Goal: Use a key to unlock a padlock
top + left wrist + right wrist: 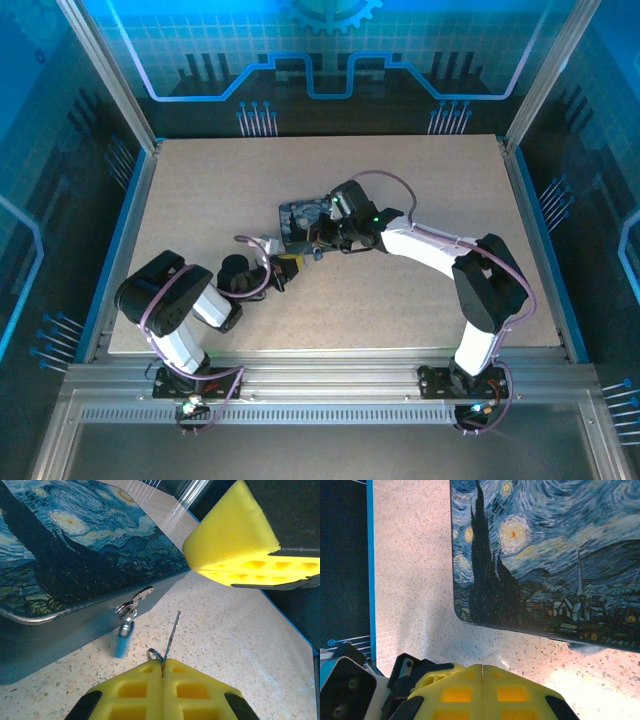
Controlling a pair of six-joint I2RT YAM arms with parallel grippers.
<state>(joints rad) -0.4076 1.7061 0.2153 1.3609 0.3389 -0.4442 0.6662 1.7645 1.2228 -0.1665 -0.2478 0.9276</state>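
Closed tight, the left gripper (162,670) pinches the key (171,630) by its ringed head, blade out beside the padlock (123,639) hanging from the tin (75,555), while the right gripper (482,672), fingers pressed together, sits near the tin's edge.

The tin (303,222) sits mid-surface (200,190), with the right claw (333,235) close in at its 4 o'clock and the left claw (287,268) at 6 o'clock. Open surface runs from 9 round to 1 o'clock. A bare gap separates the key (173,630) from the padlock (125,632).
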